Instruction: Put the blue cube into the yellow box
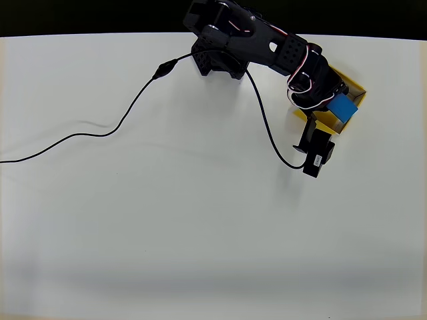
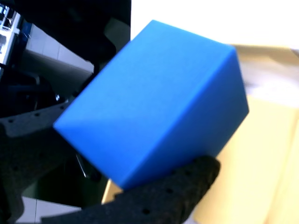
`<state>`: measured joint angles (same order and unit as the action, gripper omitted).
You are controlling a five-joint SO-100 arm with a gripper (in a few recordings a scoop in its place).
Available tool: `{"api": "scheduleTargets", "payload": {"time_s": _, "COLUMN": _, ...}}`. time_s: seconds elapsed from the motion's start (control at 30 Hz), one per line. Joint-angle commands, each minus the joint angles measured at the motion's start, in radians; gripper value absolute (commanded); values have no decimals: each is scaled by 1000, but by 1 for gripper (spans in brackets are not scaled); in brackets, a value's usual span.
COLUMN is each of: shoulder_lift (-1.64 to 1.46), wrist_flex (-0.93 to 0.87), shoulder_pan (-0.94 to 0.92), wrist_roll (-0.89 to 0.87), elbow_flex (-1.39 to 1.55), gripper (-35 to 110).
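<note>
Blue cube sitting pinched in the tool, hanging over the yellow box at about two o'clock on the white worktop in the overhead view. Filling the wrist view, cube tilted, black perforated fingers pressing against its lower face and left side, yellow box lying beyond at four o'clock. Black cable trailing toward nine o'clock.

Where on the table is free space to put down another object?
The white table is bare below the black cable and all along the bottom edge. It is crowded at upper right, where the gripper holds the blue cube over the yellow box.
</note>
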<state>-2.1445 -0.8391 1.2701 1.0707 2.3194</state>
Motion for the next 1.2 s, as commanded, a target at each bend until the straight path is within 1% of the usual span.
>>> {"api": "scheduleTargets", "payload": {"time_s": 0.0, "shoulder_lift": -23, "wrist_flex": 29, "shoulder_pan": 28, "wrist_roll": -8, "elbow_flex": -18, "gripper": 24}}
{"api": "scheduleTargets", "payload": {"time_s": 0.2, "shoulder_lift": -29, "wrist_flex": 49, "shoulder_pan": 25, "wrist_roll": -15, "elbow_flex": 37, "gripper": 29}}
{"api": "scheduleTargets", "payload": {"time_s": 0.4, "shoulder_lift": -26, "wrist_flex": 61, "shoulder_pan": 9, "wrist_roll": -6, "elbow_flex": 35, "gripper": 31}}
{"api": "scheduleTargets", "payload": {"time_s": 0.6, "shoulder_lift": -69, "wrist_flex": 69, "shoulder_pan": -77, "wrist_roll": 97, "elbow_flex": -89, "gripper": 32}}
{"api": "scheduleTargets", "payload": {"time_s": 0.73, "shoulder_lift": -114, "wrist_flex": 37, "shoulder_pan": -144, "wrist_roll": 198, "elbow_flex": -216, "gripper": 29}}
{"api": "scheduleTargets", "payload": {"time_s": 0.83, "shoulder_lift": -160, "wrist_flex": 32, "shoulder_pan": -218, "wrist_roll": 272, "elbow_flex": -252, "gripper": 22}}
{"api": "scheduleTargets", "payload": {"time_s": 0.93, "shoulder_lift": -196, "wrist_flex": 77, "shoulder_pan": -344, "wrist_roll": 336, "elbow_flex": -235, "gripper": 15}}
{"api": "scheduleTargets", "payload": {"time_s": 1.07, "shoulder_lift": -235, "wrist_flex": 183, "shoulder_pan": -525, "wrist_roll": 433, "elbow_flex": -126, "gripper": 8}}
{"api": "scheduleTargets", "payload": {"time_s": 1.17, "shoulder_lift": -298, "wrist_flex": 279, "shoulder_pan": -646, "wrist_roll": 494, "elbow_flex": 18, "gripper": 4}}
